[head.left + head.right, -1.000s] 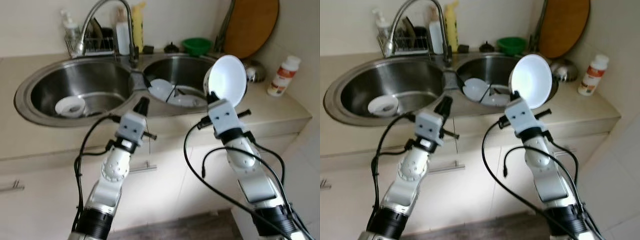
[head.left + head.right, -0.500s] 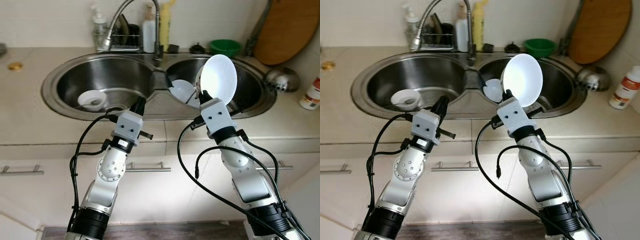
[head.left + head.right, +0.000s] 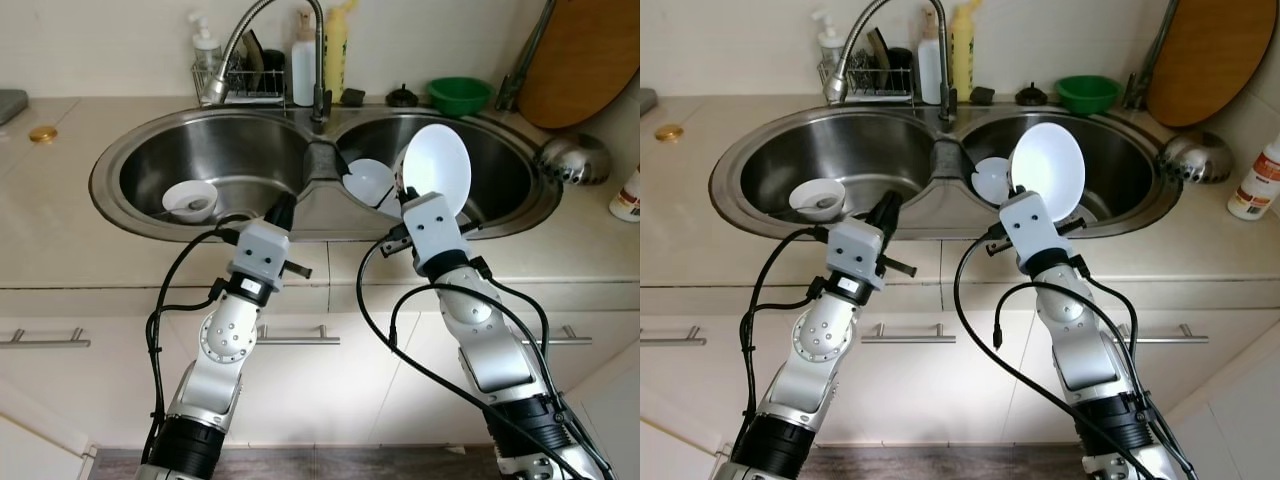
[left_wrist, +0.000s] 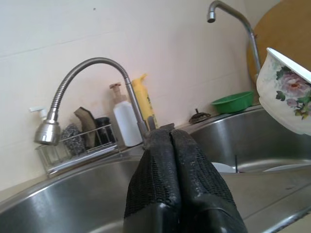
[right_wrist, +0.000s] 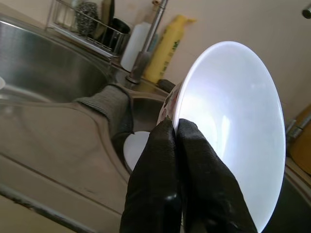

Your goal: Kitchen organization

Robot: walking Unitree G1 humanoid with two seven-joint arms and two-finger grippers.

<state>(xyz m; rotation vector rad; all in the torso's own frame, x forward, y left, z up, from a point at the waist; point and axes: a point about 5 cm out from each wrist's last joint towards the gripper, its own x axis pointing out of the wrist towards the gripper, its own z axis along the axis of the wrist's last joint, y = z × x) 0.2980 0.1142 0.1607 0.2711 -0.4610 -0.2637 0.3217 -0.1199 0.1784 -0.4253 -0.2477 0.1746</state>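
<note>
My right gripper is shut on the rim of a white bowl with a flower pattern on its outside. The bowl stands on edge, its inside turned toward me, above the front of the right sink basin. In the right wrist view the fingers pinch the bowl's lower rim. My left gripper is shut with nothing in it, at the front rim between the two basins, and it shows again as the left gripper.
A small white bowl lies in the left basin and white plates in the right one. Behind the faucet stand a dish rack, bottles and a green bowl. A wooden board leans at the back right.
The camera has swung so the sink sits centred. The held bowl now hangs over the middle of the right basin instead of near its right rim. The left gripper stays shut.
</note>
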